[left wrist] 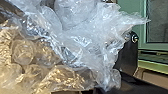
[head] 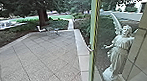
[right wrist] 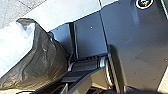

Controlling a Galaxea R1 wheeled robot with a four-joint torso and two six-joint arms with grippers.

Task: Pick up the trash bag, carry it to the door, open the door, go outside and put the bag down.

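Beside a green frame [head: 94,34] at a paved yard [head: 38,61], the trash bag [right wrist: 45,60] sits near the robot's body [right wrist: 91,35] (neither hand's grip can be told); slow, wide clearance should prevent snagging.

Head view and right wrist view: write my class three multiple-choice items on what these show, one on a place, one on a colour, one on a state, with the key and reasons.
1. In the head view, the winged statue is, from the upright frame:
A) to the left
B) to the right
C) directly above

2. That frame's main colour is:
A) red
B) blue
C) pale green

3. In the right wrist view, the dark trash bag is:
A) open, its contents showing
B) knotted shut
C) flat and empty

Key:
1 B: the statue shows on the frame's right side.
2 C: pale green runs along its length.
3 A: whitish plastic shows past its dark rim.
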